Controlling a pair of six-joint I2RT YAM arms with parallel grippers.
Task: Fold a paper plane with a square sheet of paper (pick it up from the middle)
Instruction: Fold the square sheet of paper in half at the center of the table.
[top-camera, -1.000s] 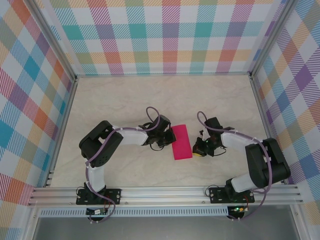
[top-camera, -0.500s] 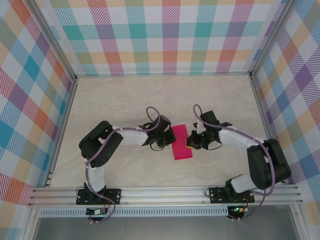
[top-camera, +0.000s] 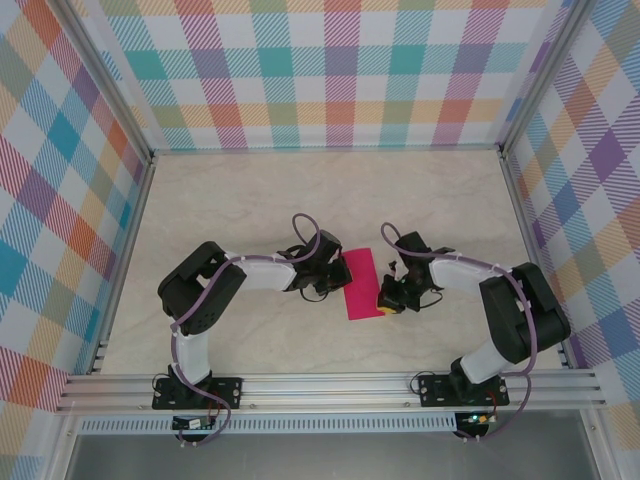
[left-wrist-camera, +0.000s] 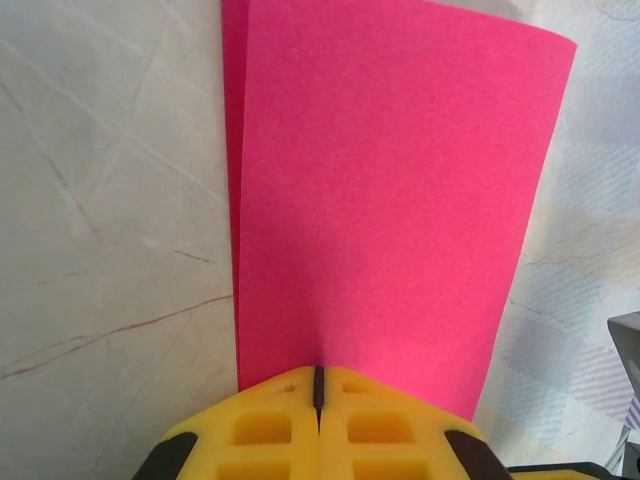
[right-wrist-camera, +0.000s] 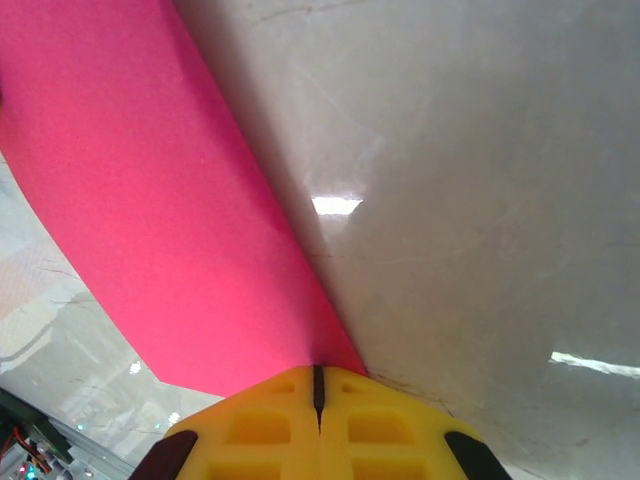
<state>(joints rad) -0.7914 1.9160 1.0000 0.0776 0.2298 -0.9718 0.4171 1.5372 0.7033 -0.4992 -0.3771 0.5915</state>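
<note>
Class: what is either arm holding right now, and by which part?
Nothing is gripped. The folded pink paper lies flat on the table; the left gripper and right gripper, both shut, rest at its opposite long edges.

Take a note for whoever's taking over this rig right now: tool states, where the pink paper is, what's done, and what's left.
Left tool: shut, tips at the paper's left side; pinching or just pressing, unclear.
Right tool: shut, tips at its right edge, near end.
Paper: flat on the table between the arms.
Done: one fold, now a two-layer rectangle.
Left: every fold that makes the pointed plane.
</note>
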